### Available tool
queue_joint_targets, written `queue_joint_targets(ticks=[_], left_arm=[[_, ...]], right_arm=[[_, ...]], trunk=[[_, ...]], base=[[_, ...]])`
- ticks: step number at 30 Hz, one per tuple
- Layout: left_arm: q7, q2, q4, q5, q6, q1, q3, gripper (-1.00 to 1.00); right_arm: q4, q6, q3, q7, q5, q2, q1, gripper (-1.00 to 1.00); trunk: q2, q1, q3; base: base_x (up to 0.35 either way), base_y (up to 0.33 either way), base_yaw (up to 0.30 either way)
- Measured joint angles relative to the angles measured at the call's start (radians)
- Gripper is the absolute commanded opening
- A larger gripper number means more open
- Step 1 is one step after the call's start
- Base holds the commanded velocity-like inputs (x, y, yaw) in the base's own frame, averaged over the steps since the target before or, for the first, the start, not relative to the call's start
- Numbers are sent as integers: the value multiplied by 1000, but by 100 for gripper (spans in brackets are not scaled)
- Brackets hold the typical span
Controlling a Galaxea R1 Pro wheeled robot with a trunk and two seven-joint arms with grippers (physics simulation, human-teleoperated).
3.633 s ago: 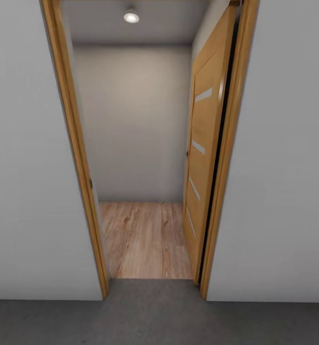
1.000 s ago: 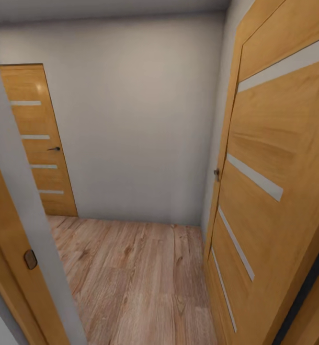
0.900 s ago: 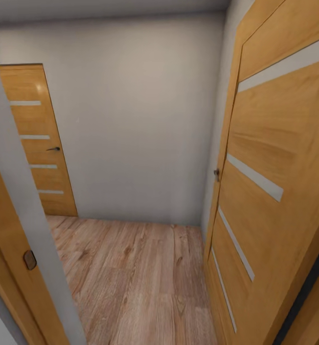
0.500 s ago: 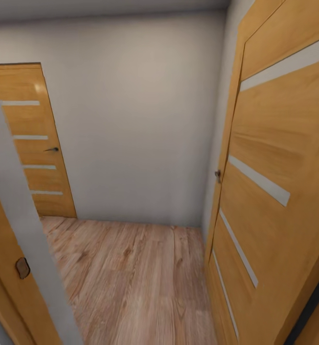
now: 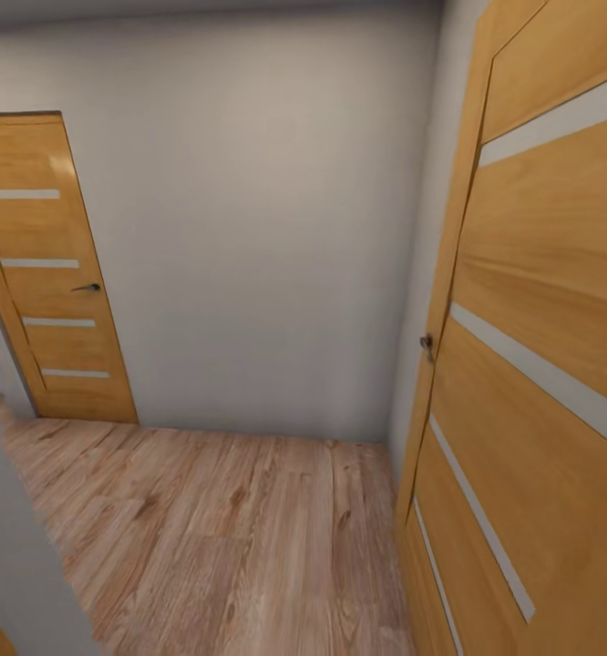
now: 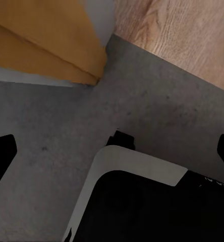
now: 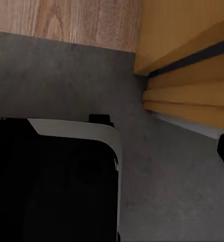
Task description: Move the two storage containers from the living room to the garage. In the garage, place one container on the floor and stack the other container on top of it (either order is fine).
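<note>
In the doorway, the open door (image 5: 540, 301) crowds the right; the robot base (image 6: 142, 201) is on dark floor (image 6: 51, 151), short of the wood planks (image 5: 221, 538). Risk: clipping the frame (image 7: 187, 96). Left gripper (image 6: 112, 151) spread, empty; right gripper's state indeterminable. Containers' location unknown.

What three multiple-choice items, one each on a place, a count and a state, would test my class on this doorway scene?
1. Where is the closed door?
A. on the left
B. overhead
C. lying on the floor

2. How many pale stripes cross the closed door?
A. one
B. four
C. nine

3. What state is the door on the right in?
A. swung open
B. shut
C. broken in half

Key:
1 A: the closed door stands left of the grey wall.
2 B: four stripes show.
3 A: the open door stands at a slant beside the wood floor.
</note>
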Motion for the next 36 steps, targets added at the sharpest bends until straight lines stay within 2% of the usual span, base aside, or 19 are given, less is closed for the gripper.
queue_joint_targets(ticks=[7, 21, 36], left_arm=[[0, 0, 0, 0, 0, 0, 0, 100], [0, -2, 0, -1, -3, 0, 0, 100], [0, 0, 0, 0, -3, 0, 0, 100]], right_arm=[[0, 0, 0, 0, 0, 0, 0, 100], [0, -1, 0, 0, 0, 0, 0, 100], [0, 0, 0, 0, 0, 0, 0, 100]], trunk=[[0, 0, 0], [0, 1, 0], [0, 0, 0]], base=[[301, 0, 0], [12, 0, 0], [267, 0, 0]])
